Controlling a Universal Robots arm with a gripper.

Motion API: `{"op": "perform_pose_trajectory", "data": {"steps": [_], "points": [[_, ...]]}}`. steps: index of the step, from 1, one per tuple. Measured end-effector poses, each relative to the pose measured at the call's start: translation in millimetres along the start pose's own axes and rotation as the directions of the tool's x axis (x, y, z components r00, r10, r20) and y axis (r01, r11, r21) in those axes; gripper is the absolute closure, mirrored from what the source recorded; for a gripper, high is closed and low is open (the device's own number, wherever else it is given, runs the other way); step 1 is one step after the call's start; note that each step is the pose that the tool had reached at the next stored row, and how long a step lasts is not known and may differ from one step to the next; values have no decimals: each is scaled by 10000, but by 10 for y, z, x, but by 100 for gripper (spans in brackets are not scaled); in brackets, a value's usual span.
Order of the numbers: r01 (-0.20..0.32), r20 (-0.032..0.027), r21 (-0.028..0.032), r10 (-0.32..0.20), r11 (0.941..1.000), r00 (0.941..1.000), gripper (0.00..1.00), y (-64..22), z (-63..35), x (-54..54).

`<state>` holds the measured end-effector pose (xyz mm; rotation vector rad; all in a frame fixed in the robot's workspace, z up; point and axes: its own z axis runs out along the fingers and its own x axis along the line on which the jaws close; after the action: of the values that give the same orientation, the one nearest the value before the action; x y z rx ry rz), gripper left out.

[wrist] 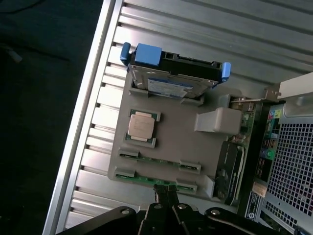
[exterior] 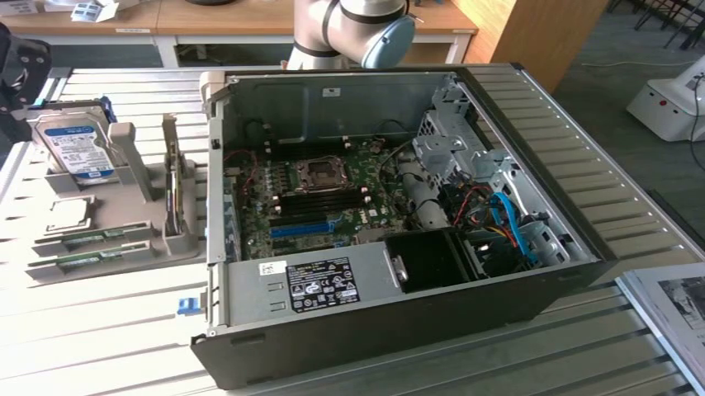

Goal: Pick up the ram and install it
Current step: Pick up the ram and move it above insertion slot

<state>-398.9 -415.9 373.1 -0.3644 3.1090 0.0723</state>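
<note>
The ram (wrist: 155, 180) is a slim green stick lying in the outer slot of a grey holder tray (wrist: 178, 137); in the exterior view the ram (exterior: 75, 263) sits at the tray's front. A second similar green stick (wrist: 159, 157) lies parallel just beside it. My gripper (wrist: 165, 190) hangs above the tray with its black fingers shut together and nothing between them. Its tips line up over the ram's edge, apart from it.
The tray also holds a processor chip (wrist: 142, 125), a hard drive with blue clips (wrist: 171, 78) and an upright expansion card (wrist: 230, 166). An open computer case (exterior: 397, 214) stands beside it with the motherboard (exterior: 319, 194) exposed. The slatted table edge (wrist: 83, 122) runs close by.
</note>
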Motion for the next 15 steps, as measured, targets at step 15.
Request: {"op": "perform_pose_trajectory", "data": {"steps": [15], "points": [[1609, -70, -31, -1609, 9870, 9869, 90, 0, 0, 0]]}}
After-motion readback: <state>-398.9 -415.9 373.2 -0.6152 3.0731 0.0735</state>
